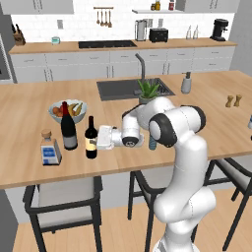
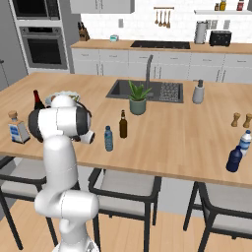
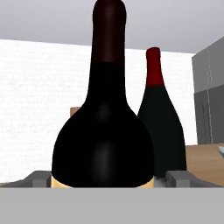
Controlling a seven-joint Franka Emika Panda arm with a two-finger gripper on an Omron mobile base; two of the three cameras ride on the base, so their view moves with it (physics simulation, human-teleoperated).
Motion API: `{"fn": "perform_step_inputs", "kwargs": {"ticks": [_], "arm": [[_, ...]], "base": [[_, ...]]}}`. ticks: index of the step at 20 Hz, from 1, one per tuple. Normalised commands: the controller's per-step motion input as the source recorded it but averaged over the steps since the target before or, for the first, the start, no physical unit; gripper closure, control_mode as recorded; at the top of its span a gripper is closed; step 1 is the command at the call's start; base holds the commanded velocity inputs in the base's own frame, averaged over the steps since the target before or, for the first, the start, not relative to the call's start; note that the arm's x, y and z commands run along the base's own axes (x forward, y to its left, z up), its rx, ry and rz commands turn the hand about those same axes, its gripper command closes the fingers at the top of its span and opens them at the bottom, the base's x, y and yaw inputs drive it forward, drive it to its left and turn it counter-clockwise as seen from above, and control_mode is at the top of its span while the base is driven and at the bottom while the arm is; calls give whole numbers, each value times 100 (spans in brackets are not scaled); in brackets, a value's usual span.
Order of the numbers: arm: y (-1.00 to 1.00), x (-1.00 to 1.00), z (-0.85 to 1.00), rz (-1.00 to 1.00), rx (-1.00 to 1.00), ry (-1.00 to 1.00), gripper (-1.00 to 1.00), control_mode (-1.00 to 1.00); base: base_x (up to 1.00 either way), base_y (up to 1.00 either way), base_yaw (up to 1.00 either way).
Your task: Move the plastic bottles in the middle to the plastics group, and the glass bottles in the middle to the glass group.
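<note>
1. Standing on the wooden table point(image 1: 29, 142) in the left base view, the yellowish-label wine bottle point(image 1: 90, 138) is upright just at the tip of the white gripper point(image 1: 100, 137), which reaches level toward it from the right. From this side it cannot be told whether the fingers touch the glass.
2. Same view: the grey-label wine bottle point(image 1: 68, 127) stands just left of and slightly behind it, with the squat clear bottle point(image 1: 50, 149), cork-stoppered and blue-labelled, further left near the table's front edge. A fruit bowl point(image 1: 70, 109) sits behind these two.
3. Same view: a potted plant point(image 1: 147, 92) stands at the near rim of the sink point(image 1: 115, 88), behind the arm.
4. Right base view: the small blue plastic bottle point(image 2: 108, 139) and the slim brown bottle point(image 2: 123, 124) stand upright near each other in the middle of the table, the brown one behind and to the right. Close together at the far right edge stand two more plastic bottles point(image 2: 238, 152), one dark blue, one pale.
5. Right base view: the squat clear bottle stands at the far left; a red bottle top pokes out behind the arm's shoulder.
6. Hand view: the yellowish-label bottle looms centred, very close. The two finger tips point(image 3: 180, 177) sit wide, one either side of its body with a small gap showing, so the gripper is spread and not pinching. The grey-label bottle rises behind to the right.
</note>
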Motion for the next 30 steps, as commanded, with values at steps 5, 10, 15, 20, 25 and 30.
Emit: {"fn": "perform_step_inputs", "kwargs": {"ticks": [5, 10, 15, 20, 25, 30], "arm": [[-27, 1, 2, 0, -1, -1, -100, -100], [-12, -16, 0, 0, -2, -1, -100, -100], [-13, -20, 7, 0, -4, -8, -100, -100], [-40, -23, 12, 0, -3, -4, -100, -100], [-50, -25, 12, 0, 0, -4, -100, -100], [-56, -70, 23, -1, 0, -6, -100, -100]], "base": [[0, 0, 0], [0, 0, 0], [0, 0, 0], [0, 0, 0], [0, 0, 0], [0, 0, 0]]}}
